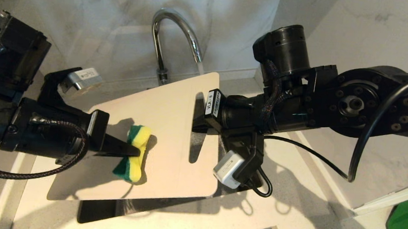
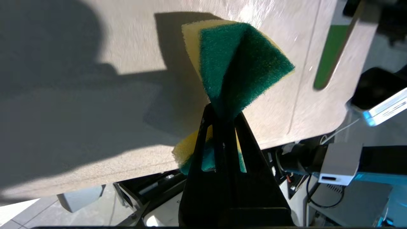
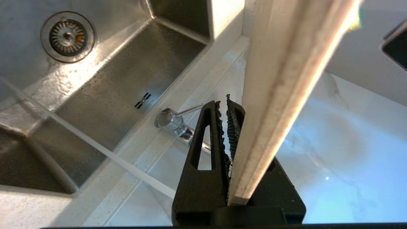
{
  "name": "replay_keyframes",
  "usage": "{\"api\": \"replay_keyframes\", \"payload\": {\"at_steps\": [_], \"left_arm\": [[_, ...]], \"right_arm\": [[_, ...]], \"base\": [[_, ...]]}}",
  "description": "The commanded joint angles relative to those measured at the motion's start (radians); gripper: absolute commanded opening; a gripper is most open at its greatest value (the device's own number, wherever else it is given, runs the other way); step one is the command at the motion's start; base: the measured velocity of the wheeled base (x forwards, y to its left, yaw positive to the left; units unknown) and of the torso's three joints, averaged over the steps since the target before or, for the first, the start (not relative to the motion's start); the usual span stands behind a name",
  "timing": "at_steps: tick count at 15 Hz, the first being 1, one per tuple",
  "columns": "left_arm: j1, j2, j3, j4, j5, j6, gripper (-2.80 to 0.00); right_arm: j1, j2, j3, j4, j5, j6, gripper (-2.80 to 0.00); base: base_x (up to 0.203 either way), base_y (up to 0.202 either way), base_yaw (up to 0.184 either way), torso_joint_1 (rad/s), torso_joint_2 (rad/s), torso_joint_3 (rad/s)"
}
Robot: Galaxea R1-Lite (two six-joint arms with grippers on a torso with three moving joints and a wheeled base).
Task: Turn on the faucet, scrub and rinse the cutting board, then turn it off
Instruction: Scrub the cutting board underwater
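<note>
Left gripper (image 1: 133,152): comes in from the left, fingers pressed together on the middle of a yellow-and-green sponge (image 1: 133,153), which bulges out on both sides of the pinch like a bow tie. A centre hold looks chosen to keep a broad pad free for rubbing.
Sponge face: in the left wrist view the green scouring side (image 2: 237,68) faces away from the board; whether the sponge touches the board I cannot tell.
Cutting board (image 1: 166,133): cream-white plastic, held tilted above the sink (image 3: 133,63), far corner raised toward the spout, so rinse water would likely run down into the basin.
Open room on the board: bare surface lies all round the sponge, widest toward the handle slot (image 1: 195,154); the near edge and left corner hang free.
Faucet (image 1: 175,36): chrome gooseneck behind the board, spout arching over its far edge. A stream of water (image 3: 95,149) crosses the right wrist view, so the tap appears to be on; its thin lever (image 3: 189,109) stands out from the base.
Right gripper (image 3: 233,140): clamps the board's slot end edge-on, one ribbed finger on each face, steadying it for scrubbing.
Right margin: that arm and its cable crowd the slot end, limiting strokes there.
</note>
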Motion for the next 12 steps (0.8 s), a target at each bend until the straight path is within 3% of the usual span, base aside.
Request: {"api": "replay_keyframes", "payload": {"at_steps": [1,4,7,12], "left_arm": [[-0.006,0.004,0.078,-0.052,0.004,-0.004,-2.80],[0.011,-0.001,0.215,-0.187,0.045,-0.004,-2.80],[0.100,-0.001,0.328,-0.268,0.050,-0.005,-2.80],[0.254,0.025,0.543,-0.499,0.014,0.003,-2.80]], "right_arm": [[-0.014,0.002,-0.001,0.001,0.004,-0.014,-2.80],[-0.016,-0.001,0.000,0.001,0.007,-0.013,-2.80],[-0.016,-0.004,-0.001,0.001,0.005,-0.013,-2.80],[-0.016,-0.006,0.000,0.001,0.005,-0.010,-2.80]], "base": [[0.000,0.000,0.000,0.000,0.00,0.000],[0.000,0.000,0.000,0.000,0.00,0.000],[0.000,0.000,0.000,0.000,0.00,0.000],[0.000,0.000,0.000,0.000,0.00,0.000]]}}
